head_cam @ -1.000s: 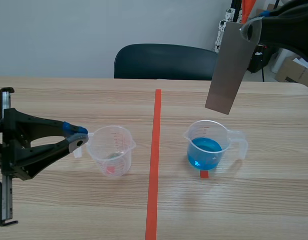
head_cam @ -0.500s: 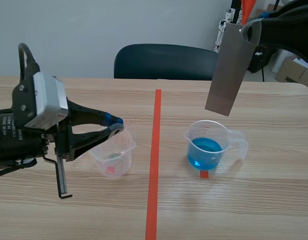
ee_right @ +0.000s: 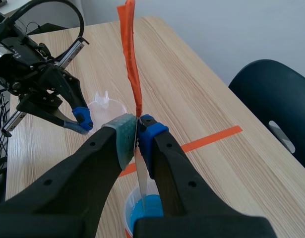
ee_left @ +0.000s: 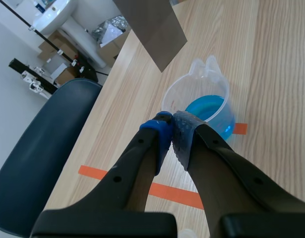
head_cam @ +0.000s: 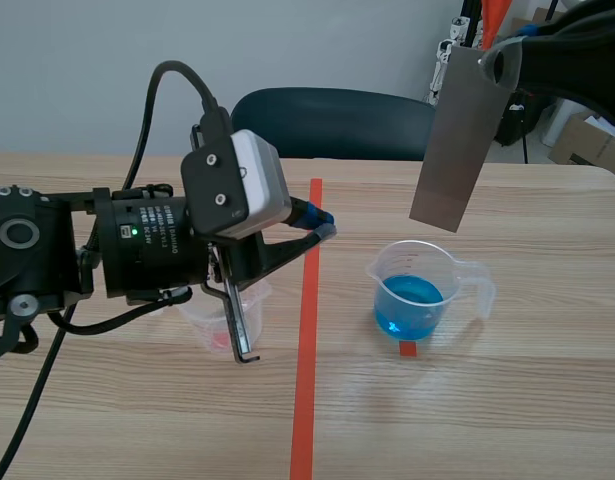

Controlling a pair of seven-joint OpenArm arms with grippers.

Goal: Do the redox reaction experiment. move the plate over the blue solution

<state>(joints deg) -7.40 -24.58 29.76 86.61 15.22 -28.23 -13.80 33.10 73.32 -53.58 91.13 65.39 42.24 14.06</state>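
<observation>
1. Holding state: the right hand (head_cam: 495, 62) is clamped on the upper end of the plate (head_cam: 455, 140). The plate hangs with its long axis steeply downward, its lower end tilted toward the beaker (head_cam: 419, 290) of blue solution (head_cam: 407, 300).
2. Governing relation: the plate's lower edge is above the beaker's rim and apart from it, apparently toward the beaker's far side (the scene view alone cannot fix depth). A short shift toward the beaker's centre probably remains.
3. Second arm: the left hand (head_cam: 319, 222) is closed on nothing, fingers meeting, raised beside the beaker and pointing at it.
4. View differences:
   - The left wrist view shows the plate's lower corner beyond the beaker, not over the liquid.
   - The right wrist view shows the plate edge-on, running toward the solution.
   - The scene view shows the empty beaker (head_cam: 222, 320), partly behind the left arm, on the worktop (head_cam: 547, 400).
</observation>
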